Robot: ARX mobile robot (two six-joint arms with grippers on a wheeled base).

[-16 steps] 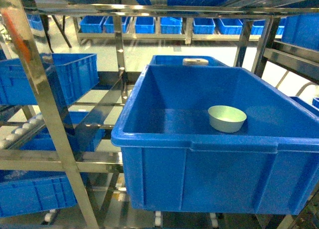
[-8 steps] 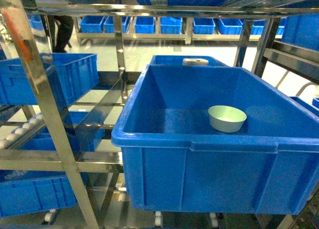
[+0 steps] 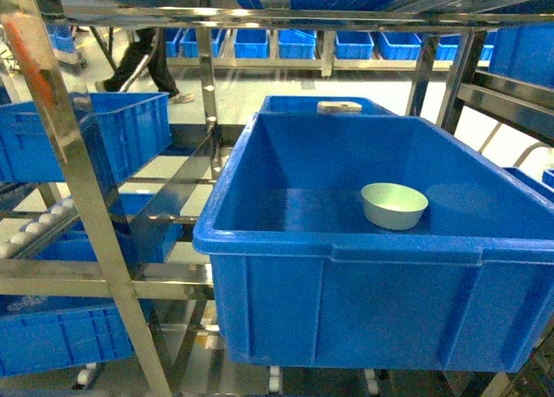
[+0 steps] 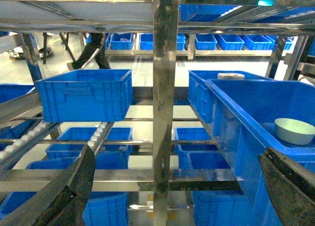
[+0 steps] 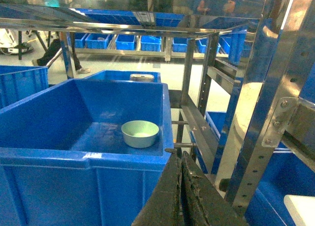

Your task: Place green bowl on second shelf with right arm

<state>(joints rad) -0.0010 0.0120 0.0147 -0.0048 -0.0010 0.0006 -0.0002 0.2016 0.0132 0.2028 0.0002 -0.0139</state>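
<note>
In the head view neither gripper shows, and the wide blue crate [image 3: 346, 267] is cut off at the right edge. The right gripper [image 5: 181, 196] appears only in its own wrist view, as two black fingers pressed together with nothing between them, their base cropped by the bottom edge. The left gripper [image 4: 172, 186] has its fingers spread wide at the lower corners of its view and holds nothing. The green bowl [image 3: 394, 205] sits upright, mouth up, on the crate's floor toward the right rear; being round, it has no long axis. The crate rests on the second shelf [image 3: 277, 380], whose rollers peek out beneath it.
</note>
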